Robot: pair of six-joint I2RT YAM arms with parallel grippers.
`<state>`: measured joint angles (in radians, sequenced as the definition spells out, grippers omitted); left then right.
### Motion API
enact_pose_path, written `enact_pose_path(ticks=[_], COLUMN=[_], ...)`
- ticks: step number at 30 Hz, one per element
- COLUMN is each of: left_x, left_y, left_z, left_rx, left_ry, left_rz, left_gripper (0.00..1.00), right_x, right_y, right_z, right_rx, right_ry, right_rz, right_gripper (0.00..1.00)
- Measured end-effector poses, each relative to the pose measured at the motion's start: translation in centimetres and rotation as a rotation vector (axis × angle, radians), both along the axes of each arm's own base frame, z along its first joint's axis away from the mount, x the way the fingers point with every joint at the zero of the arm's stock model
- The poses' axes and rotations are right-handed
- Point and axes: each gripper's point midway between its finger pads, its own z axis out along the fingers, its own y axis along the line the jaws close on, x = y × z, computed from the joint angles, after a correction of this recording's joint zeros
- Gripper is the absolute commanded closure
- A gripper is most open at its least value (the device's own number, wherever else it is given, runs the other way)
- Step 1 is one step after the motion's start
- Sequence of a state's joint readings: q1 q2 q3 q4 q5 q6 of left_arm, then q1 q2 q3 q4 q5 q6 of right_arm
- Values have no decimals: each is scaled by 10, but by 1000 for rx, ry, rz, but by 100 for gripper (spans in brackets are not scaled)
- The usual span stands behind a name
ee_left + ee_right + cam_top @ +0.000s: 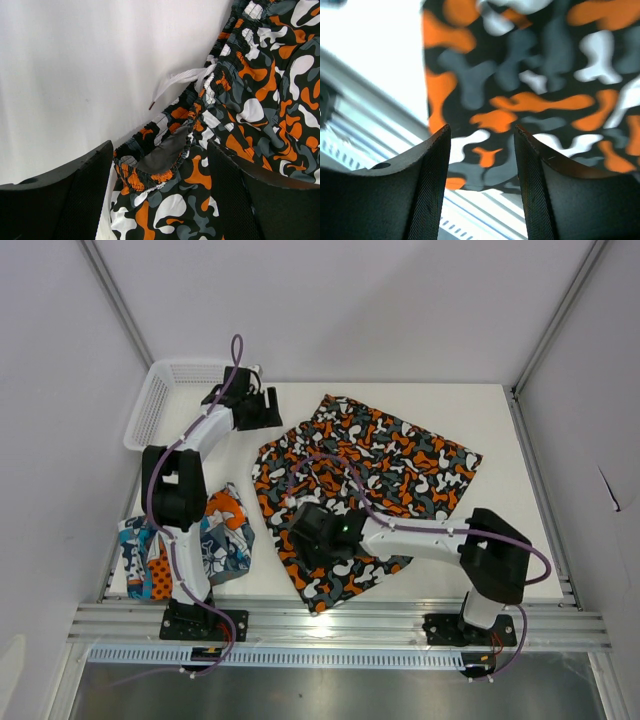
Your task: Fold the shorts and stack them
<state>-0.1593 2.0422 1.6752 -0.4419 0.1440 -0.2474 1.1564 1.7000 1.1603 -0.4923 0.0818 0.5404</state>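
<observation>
Nearest the arm bases, the patchwork shorts (205, 540) lie crumpled at the near left corner of the surface (480, 410), not yet folded. Just beyond them the right gripper (481, 131) hangs low over the near hem of the camouflage shorts (380, 465). Its jaws stand moderately apart with the print showing in the gap, and nothing is pinched between them.

The camouflage shorts are spread fairly flat across the middle of the surface, on a diagonal, with some wrinkling toward the left.

At their far left corner the left gripper (161, 147) stands wide open. The elastic waistband (192, 117) runs between its fingers, and the white drawstring (175, 82) trails out onto bare surface (a loose end that could snag). Beyond that arm, the white mesh basket (160, 400) sits at the far left corner.

The step in hand looks like taking hold of the left side for a first fold. To do it well, each gripper should come down far enough to catch both layers at its edge, not just the top one. The left gripper should bite the gathered waistband itself rather than the drawstring. Both should close at about the same time and lift evenly, so the cloth carries over without twisting and the edges land aligned.
</observation>
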Motion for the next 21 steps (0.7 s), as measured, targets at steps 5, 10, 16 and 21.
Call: enact_pose_path(ticks=[5, 10, 16, 21], left_x=[-1, -1, -1, -1], left_y=[-2, -3, -3, -4], left_z=[-1, -1, -1, -1], left_rx=[-7, -11, -14, -16], left_ry=[2, 3, 2, 2], left_rz=[-8, -12, -14, -15], left_gripper=[23, 24, 24, 25], right_x=[-38, -63, -77, -73], right_y=[14, 28, 27, 10], right_z=[-6, -6, -29, -43], right_rx=[-29, -53, -153, -246], right_ry=[-17, -52, -74, -82], right_rz=[123, 194, 224, 201], right_gripper=[45, 44, 49, 76])
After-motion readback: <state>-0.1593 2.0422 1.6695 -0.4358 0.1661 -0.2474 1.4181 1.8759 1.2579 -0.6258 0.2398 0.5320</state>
